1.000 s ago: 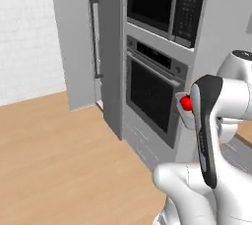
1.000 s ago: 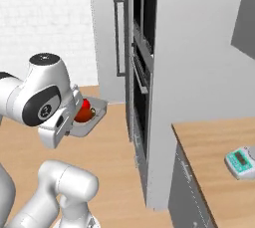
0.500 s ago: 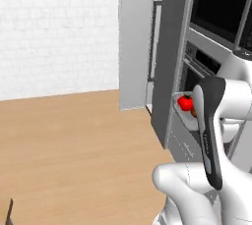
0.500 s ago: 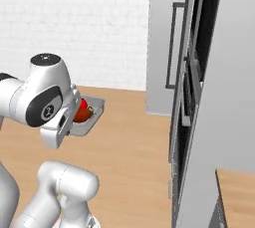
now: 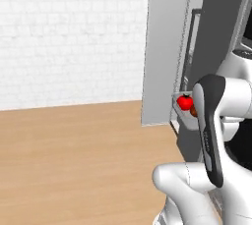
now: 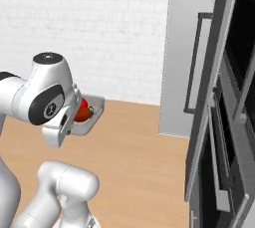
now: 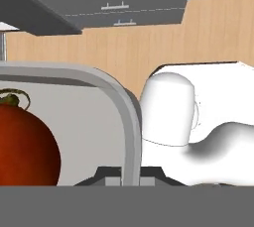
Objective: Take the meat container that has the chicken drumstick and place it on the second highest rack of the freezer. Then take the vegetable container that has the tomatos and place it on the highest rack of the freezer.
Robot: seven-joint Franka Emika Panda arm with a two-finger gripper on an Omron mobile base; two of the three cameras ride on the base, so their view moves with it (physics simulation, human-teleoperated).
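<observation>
Shallow grey tray (image 6: pixel 93 117) w/ round red tomatoes (image 5: pixel 185 102), jaws still clamped on rim; base turned, tall grey freezer (image 5: pixel 165 47) now further right.

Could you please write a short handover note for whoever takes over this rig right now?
Claw: shut on the rim of the vegetable container, as the hand view shows; the container is carried in the air beside the arm.
Tomatos: inside the container, a bright red one and a darker one in front of it.
Freezer: ahead of the base, its tall grey door seen edge-on with the dark bar handle; its racks are hidden from here.
Done: tomato container picked up. Whether the drumstick container is already placed cannot be told from these views.
Left: bring the container to the freezer and set it on the highest rack.
</observation>
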